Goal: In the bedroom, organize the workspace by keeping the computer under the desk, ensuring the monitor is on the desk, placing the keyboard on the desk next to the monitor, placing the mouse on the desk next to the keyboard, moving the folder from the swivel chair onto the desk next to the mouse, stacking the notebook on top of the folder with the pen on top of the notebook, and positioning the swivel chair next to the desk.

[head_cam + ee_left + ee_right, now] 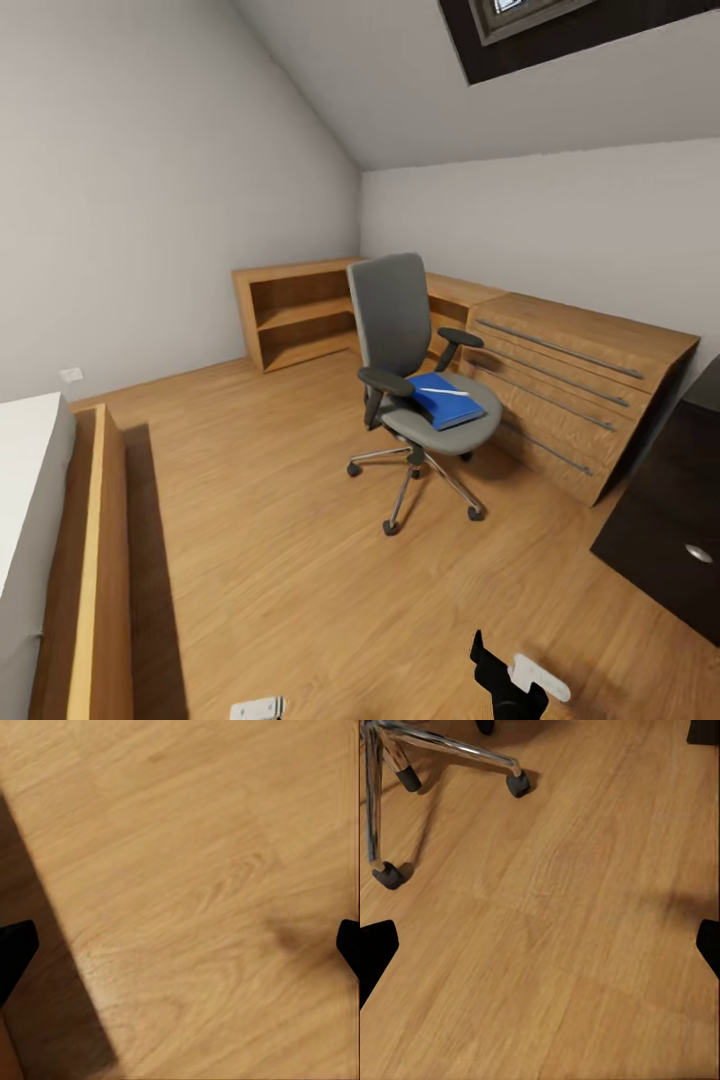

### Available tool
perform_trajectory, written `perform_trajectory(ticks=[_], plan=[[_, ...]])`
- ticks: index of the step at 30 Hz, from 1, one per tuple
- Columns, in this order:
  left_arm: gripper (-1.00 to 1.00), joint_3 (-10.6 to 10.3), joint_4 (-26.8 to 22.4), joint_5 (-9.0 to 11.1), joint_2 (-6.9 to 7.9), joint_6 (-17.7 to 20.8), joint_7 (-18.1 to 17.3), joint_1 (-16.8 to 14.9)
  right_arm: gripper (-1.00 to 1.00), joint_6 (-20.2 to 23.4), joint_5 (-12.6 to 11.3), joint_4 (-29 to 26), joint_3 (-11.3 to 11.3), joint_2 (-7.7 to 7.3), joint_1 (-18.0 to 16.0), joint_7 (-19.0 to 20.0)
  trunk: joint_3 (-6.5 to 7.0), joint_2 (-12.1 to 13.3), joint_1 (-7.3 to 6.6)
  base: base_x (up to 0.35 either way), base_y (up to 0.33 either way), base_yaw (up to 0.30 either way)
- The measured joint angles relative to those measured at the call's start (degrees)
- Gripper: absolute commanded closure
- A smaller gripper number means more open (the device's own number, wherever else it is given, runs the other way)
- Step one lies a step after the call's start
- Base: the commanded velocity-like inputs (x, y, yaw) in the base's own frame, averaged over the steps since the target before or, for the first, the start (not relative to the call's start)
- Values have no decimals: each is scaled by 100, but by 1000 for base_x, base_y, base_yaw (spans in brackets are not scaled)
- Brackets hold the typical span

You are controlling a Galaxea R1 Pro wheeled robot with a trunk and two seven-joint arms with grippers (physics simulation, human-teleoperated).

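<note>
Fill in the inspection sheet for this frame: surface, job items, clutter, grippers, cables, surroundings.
Surface: bare wood floor; a glossy black cabinet corner at the head view's right edge.
Job's things: swivel chair stands on the floor, apart from the black cabinet; blue folder lies on its seat with a thin white pen on top. Chrome base and castors show in the right wrist view.
Clutter: nothing seen.
Grippers: left gripper open over the floor, empty; right gripper open over the floor near the chair base, empty.
Cables: nothing seen.
Surroundings: low wood shelf unit, wood drawer cabinet, sloped ceiling with skylight, wall outlet.
</note>
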Motion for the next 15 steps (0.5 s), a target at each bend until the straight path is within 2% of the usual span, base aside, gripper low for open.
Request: perform_trajectory(ticks=[8,15], plan=[[-100,-23,290,3,-4,-26,-20,0,-100,18,25,4,7,19,0,6,144,321,-176,0,0,-289],[-100,-27,348,3,1,-18,-28,0,-100,18,49,-2,7,21,0,8,269,602,-330,0,0,-299]])
